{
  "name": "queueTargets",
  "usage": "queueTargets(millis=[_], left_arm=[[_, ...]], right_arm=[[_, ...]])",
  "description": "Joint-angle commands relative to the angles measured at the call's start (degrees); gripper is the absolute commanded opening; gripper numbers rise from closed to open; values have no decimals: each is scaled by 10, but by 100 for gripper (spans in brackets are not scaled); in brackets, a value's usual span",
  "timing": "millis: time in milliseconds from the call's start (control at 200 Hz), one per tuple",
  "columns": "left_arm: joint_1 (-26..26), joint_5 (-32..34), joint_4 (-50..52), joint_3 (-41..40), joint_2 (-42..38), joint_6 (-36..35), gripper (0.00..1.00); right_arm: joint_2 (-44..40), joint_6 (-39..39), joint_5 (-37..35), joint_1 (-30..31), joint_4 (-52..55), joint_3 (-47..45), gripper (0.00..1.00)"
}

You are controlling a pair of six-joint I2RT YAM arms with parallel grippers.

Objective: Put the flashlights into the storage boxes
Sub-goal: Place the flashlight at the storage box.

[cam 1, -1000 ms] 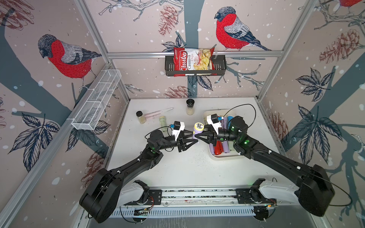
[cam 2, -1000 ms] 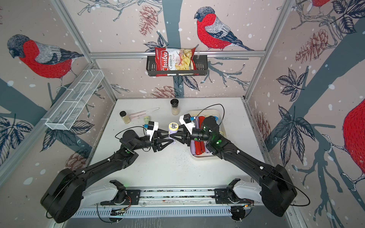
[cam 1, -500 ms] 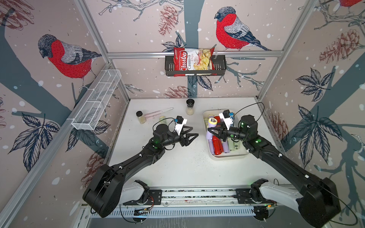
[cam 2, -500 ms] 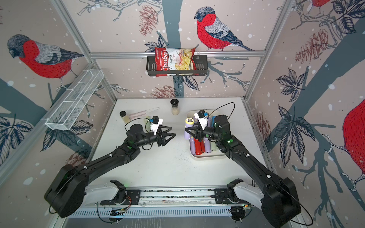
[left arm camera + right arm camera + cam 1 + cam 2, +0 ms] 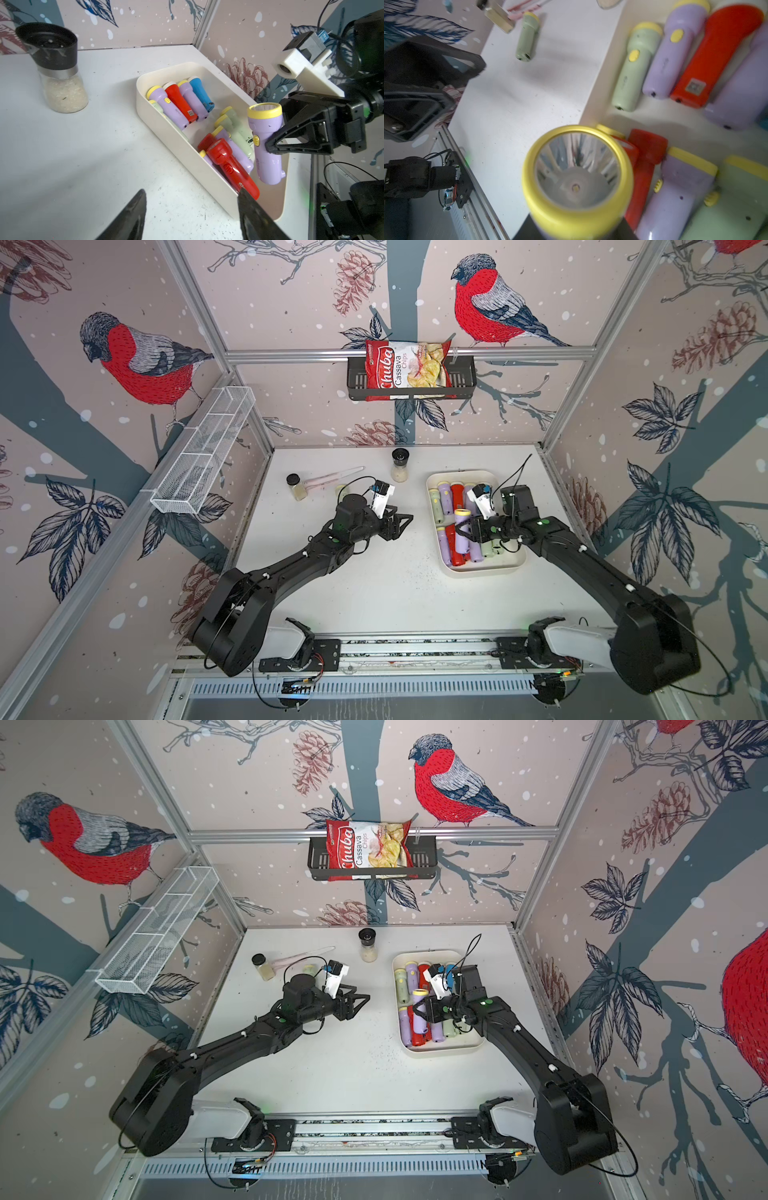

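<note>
At the far left, one white wire mesh basket (image 5: 199,456) hangs on the side wall. On the table (image 5: 374,585) stand two black-capped jars: a small jar (image 5: 296,486), and farther back and to the right a taller jar (image 5: 400,464) of white grains. Between them lie one pale pink stick (image 5: 332,477) and one pale green flashlight (image 5: 527,37), which is on its side on the bare table, well apart from the tray.

The left gripper (image 5: 405,526) hovers over the middle of the table, its jaws spread apart and holding nothing. On the rear wall, one black wall basket (image 5: 465,381) holds one bag of cassava chips (image 5: 403,369).

To the right sits one cream tray (image 5: 482,569). I count eleven flashlights (image 5: 180,101) lying in it, some overlapping: four lilac, three red, three pale green and one blue. Five lie at the far end and six at the near end.

The right gripper (image 5: 465,531) has its jaws clamped on a twelfth, a yellow-rimmed lilac flashlight (image 5: 265,133). It is gripped by the handle, head up, above the near left part of the tray
</note>
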State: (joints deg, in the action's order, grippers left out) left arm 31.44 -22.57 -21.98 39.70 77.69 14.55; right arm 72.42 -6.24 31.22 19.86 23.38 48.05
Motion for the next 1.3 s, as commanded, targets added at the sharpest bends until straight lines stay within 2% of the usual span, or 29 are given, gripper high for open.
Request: queueTargets(millis=[0, 235, 490, 720, 826, 1076, 1296], left_arm=[[0, 38, 18, 4, 2, -10, 68], [0, 41, 23, 6, 5, -10, 68], [0, 51, 35, 8, 1, -12, 68], [0, 65, 39, 8, 0, -5, 68], [0, 67, 40, 9, -1, -2, 68], [-1, 84, 52, 10, -5, 0, 68], [-12, 107, 67, 15, -13, 28, 68]], right_arm=[[27, -14, -29, 4, 47, 15, 24], [103, -21, -74, 20, 84, 56, 26], [132, -28, -100, 16, 117, 91, 33], [133, -33, -108, 17, 138, 108, 50], [132, -40, -135, 17, 153, 117, 59], [127, -51, -193, 23, 182, 130, 60], [99, -58, -191, 32, 157, 130, 60]])
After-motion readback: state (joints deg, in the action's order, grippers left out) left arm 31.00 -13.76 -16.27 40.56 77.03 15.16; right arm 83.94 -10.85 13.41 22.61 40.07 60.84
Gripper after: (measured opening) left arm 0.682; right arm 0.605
